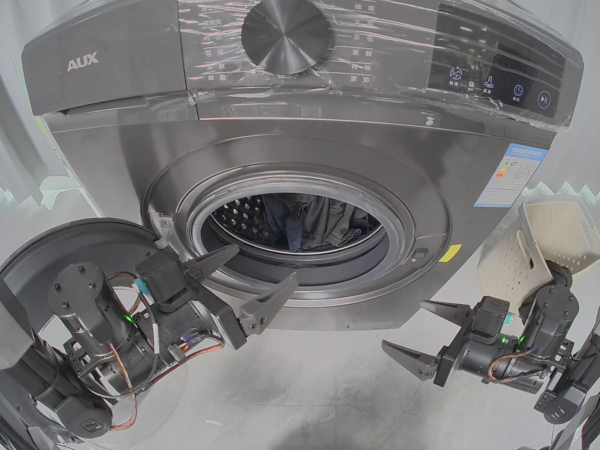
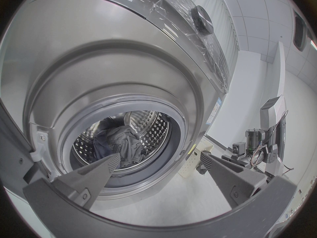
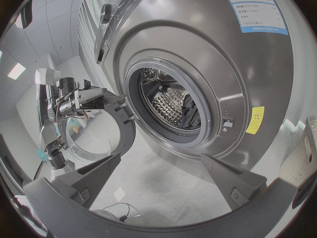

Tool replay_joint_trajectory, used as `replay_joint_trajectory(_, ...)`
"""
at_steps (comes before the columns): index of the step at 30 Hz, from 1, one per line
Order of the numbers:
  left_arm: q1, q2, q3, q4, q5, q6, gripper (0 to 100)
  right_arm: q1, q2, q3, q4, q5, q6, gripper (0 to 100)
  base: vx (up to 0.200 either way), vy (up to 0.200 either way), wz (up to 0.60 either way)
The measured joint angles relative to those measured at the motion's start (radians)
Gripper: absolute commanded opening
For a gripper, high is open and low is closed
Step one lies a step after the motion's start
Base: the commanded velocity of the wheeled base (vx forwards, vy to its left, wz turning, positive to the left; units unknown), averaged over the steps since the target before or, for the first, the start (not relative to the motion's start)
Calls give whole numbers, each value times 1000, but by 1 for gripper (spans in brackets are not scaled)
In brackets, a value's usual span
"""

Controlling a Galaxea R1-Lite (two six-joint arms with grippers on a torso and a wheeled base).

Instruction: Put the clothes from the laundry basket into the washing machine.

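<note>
The grey front-loading washing machine [image 1: 300, 126] stands with its round door [image 1: 69, 251] swung open to the left. Dark clothes [image 1: 319, 220] lie inside the drum, also seen as dark clothes [image 2: 120, 144] and dark clothes [image 3: 190, 111]. My left gripper [image 1: 262, 276] hangs open just in front of the drum opening's lower left rim, nothing between its fingers. My right gripper [image 1: 425, 329] is open and empty, low at the right, in front of the machine's lower right corner. The white laundry basket [image 1: 544, 245] stands tilted beside the machine on the right.
The open door [image 3: 99, 129] sticks out on the left, close behind my left arm. Pale bare floor [image 1: 325, 382] lies in front of the machine between the two arms. The basket's perforated wall [image 3: 297, 159] is next to my right wrist.
</note>
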Motion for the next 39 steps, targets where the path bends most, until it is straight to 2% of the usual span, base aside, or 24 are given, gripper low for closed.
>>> replay_joint_trajectory(7, -6, 1, 1, 1, 50, 13, 100, -37, -9, -2, 0, -12, -5, 100, 0, -200, 0)
replay_joint_trajectory(15, -14, 4, 22, 1, 55, 21, 100, -83, -42, 5, 0, -24, -8, 100, 0, -200, 0)
replay_joint_trajectory(20, -18, 5, 42, 1, 54, 40, 100, -96, -70, 13, 0, -63, -9, 100, 0, -200, 0)
replay_joint_trajectory(29, -21, 6, 61, 0, 61, 50, 100, -99, -91, 27, 0, -69, -8, 100, 0, 0, 0)
replay_joint_trajectory(33, -11, -1, 84, 0, 122, 60, 100, -100, -96, 46, 1, -69, -6, 100, -50, 0, 0)
replay_joint_trajectory(39, -5, -69, 143, 0, 159, 68, 100, -139, -149, 73, 19, -69, -3, 100, -167, 0, 0)
